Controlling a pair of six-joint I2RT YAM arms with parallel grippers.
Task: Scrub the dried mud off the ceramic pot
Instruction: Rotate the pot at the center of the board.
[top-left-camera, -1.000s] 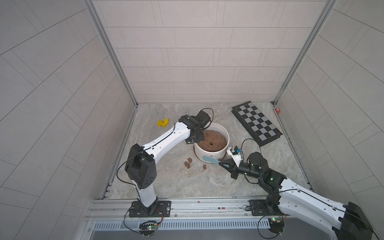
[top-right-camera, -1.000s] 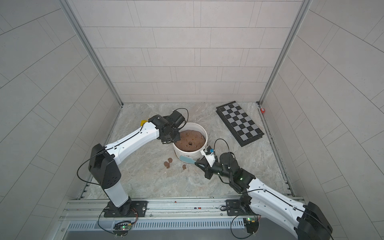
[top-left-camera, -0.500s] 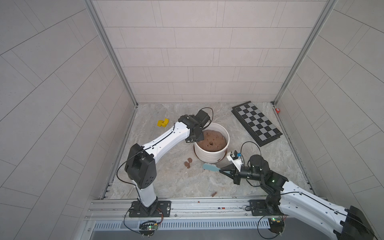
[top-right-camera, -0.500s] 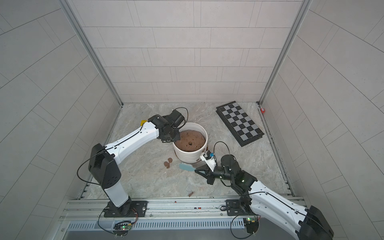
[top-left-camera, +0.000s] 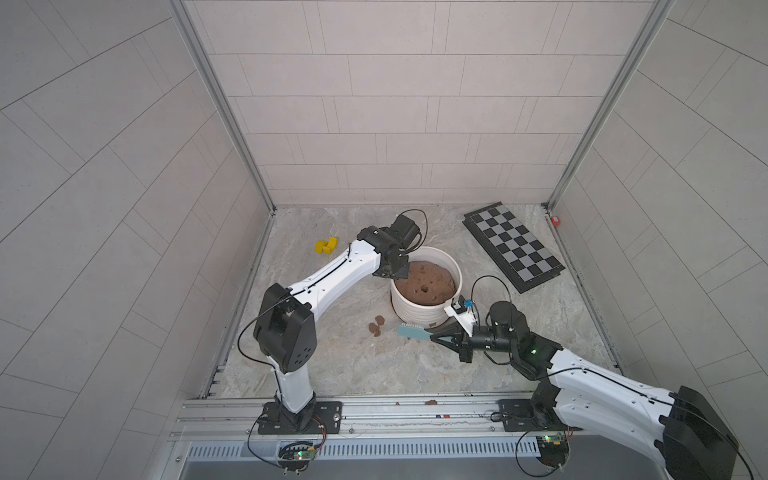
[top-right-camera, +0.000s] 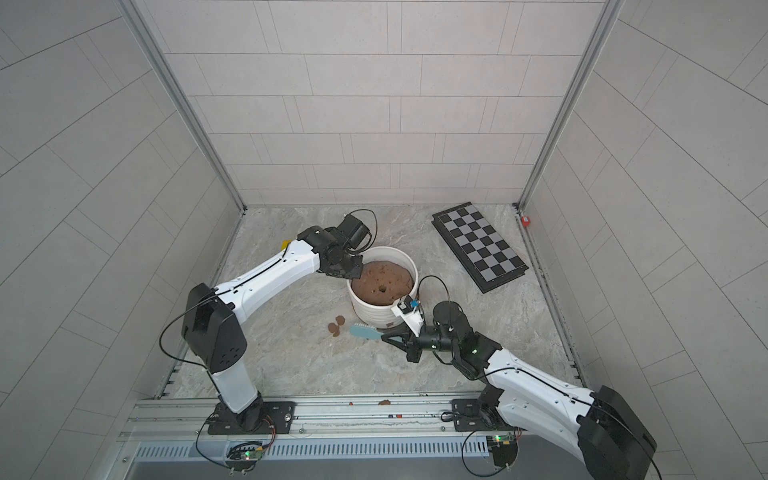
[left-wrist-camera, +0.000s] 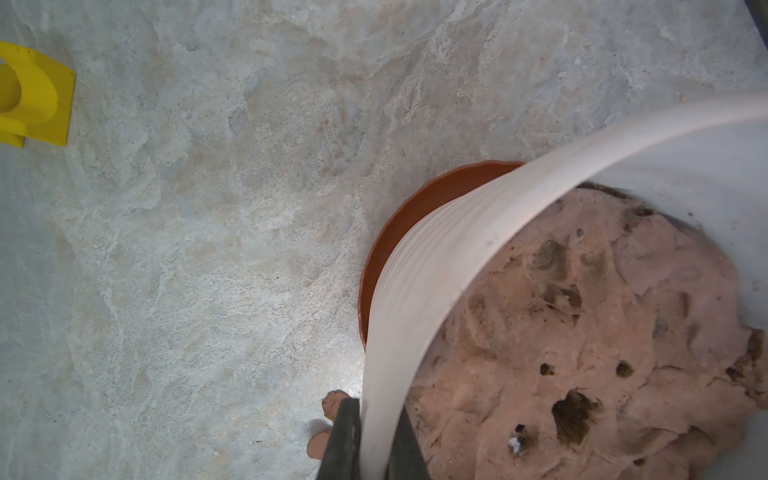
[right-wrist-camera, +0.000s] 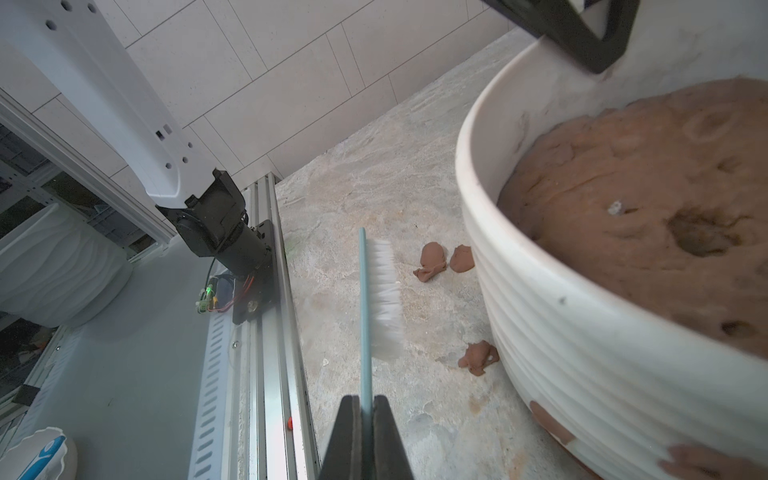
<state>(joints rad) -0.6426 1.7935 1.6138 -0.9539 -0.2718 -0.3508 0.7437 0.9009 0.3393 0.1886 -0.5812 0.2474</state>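
Two grippers busy: brush (top-left-camera: 411, 331) poised beside the ceramic pot (top-left-camera: 415, 309), rim pinned.

Nearest, the right gripper (right-wrist-camera: 365, 405) is clamped on the thin handle of the blue brush, its white bristles (right-wrist-camera: 384, 291) facing the pot but clear of it, near the base at six o'clock in a top view. Loose lumps (right-wrist-camera: 432, 259) lie on the floor (right-wrist-camera: 395, 174) towards eight o'clock (already off, by the look of them), while patches of dried mud (right-wrist-camera: 550, 426) cling low on the ribbed wall. Farther on, the left gripper (left-wrist-camera: 372, 432) pinches the rim at ten o'clock, steadying the pot on its orange saucer (left-wrist-camera: 399, 224). Scrubbing looks part done; next, the bristles need pressing onto those patches and stroking across them.
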